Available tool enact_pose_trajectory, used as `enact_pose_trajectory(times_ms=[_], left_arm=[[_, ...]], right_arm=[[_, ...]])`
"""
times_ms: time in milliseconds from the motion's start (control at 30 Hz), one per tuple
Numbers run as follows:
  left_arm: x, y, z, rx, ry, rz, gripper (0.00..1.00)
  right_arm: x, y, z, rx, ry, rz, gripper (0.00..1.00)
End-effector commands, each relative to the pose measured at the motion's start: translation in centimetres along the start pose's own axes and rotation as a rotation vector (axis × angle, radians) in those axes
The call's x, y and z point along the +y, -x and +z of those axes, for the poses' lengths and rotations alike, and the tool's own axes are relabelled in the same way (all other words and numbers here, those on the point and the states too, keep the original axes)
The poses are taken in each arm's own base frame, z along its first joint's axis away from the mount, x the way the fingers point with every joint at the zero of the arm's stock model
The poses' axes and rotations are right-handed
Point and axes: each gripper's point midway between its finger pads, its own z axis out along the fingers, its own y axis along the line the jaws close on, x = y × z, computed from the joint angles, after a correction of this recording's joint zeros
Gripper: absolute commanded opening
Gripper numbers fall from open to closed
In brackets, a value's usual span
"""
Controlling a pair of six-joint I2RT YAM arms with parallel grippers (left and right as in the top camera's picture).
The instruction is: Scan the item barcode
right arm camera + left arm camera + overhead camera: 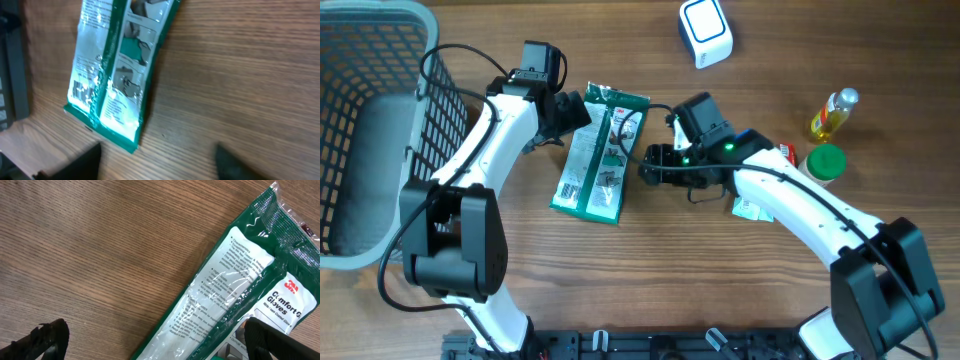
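The item, a flat green and clear packet of gloves [600,150], lies on the wooden table. My left gripper [570,112] is at its upper left edge, open wide. In the left wrist view the packet [235,295] runs diagonally, with one finger [272,340] over it and the other on bare wood. My right gripper [652,166] stands open just right of the packet. In the right wrist view the packet [117,70] shows a barcode [80,90] near its lower end, and only wood lies between the fingers [75,165]. A white scanner-like box [705,32] sits at the back.
A grey wire basket [370,130] fills the left side. A yellow bottle [832,113], a green-lidded jar [823,162] and a white packet [750,207] lie at the right, partly under my right arm.
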Motion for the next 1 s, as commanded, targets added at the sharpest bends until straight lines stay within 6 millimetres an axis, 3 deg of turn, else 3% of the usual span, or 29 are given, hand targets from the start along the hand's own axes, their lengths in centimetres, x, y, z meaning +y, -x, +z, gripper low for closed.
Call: enact_pose_trajectory(times_ms=[0,133,300,367,533,600,633,700,967], left_arm=[[0.0,0.8,-0.8,-0.029,-0.003,0.000,1.00],[0.0,0.8,-0.8,-0.029,-0.003,0.000,1.00],[-0.8,1.9,-0.9,-0.076,-0.034,-0.004,1.00],[-0.4,0.4,-0.8,-0.008,-0.024,0.001,1.00],[0.2,-1.0,-0.1,0.053,0.005,0.035,0.98],[0.3,-1.3,0.1,0.064,0.006,0.054,0.59],[0.5,-1.7,0.3,0.072,0.010,0.057,0.32],[1.1,-2.6,1.1,0.091,0.022,0.059,0.04],[0.5,-4.2,3.6,0.092,-0.057,0.059,0.04]], right_arm=[[-1.2,-0.5,1.5,0.002,-0.049,0.004,0.28],[-2.3,-0.6,2.6,0.008,-0.089,0.011,0.16],[-3.7,-1.3,4.5,0.051,-0.125,0.017,0.14],[-4.5,-1.4,5.3,0.053,-0.151,0.023,0.14],[-5.3,-1.7,6.3,0.068,-0.173,0.029,0.14],[-5.3,-1.6,6.3,0.066,-0.172,0.028,0.14],[-5.3,-1.5,6.3,0.063,-0.170,0.027,0.14],[-5.2,-1.4,6.3,0.058,-0.167,0.026,0.15],[-5.3,-1.4,6.3,0.059,-0.171,0.025,0.27]])
